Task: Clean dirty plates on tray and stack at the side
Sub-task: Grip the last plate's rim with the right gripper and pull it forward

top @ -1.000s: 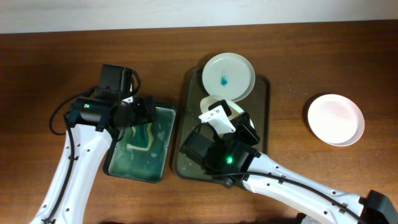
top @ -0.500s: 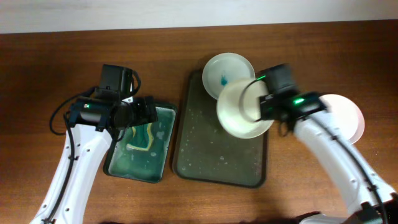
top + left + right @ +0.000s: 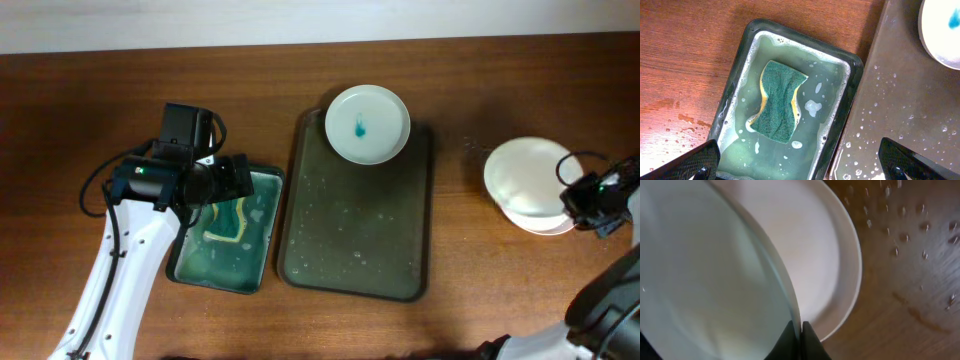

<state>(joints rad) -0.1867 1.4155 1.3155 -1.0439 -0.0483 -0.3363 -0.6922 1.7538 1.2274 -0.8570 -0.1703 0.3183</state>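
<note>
A white plate with a teal smear (image 3: pixel 368 123) lies at the far end of the dark olive-grey tray (image 3: pixel 355 250); its edge shows in the left wrist view (image 3: pixel 940 35). My right gripper (image 3: pixel 582 197) is shut on the rim of a clean white plate (image 3: pixel 525 172), holding it over another clean white plate (image 3: pixel 545 222) that lies on the table right of the tray. In the right wrist view the held plate (image 3: pixel 705 280) fills the left, pinched between the fingers (image 3: pixel 800 340), above the lower plate (image 3: pixel 825 265). My left gripper (image 3: pixel 800 162) is open above the basin's right edge.
A green basin (image 3: pixel 200 272) with teal soapy water stands left of the tray and holds a green and yellow sponge (image 3: pixel 780 100). The tray is wet with droplets. Water drops lie on the wooden table (image 3: pixel 910 235) by the plates.
My right arm has carried the clean plate from over the tray rightward to above the plate on the table. The left arm has not moved.
</note>
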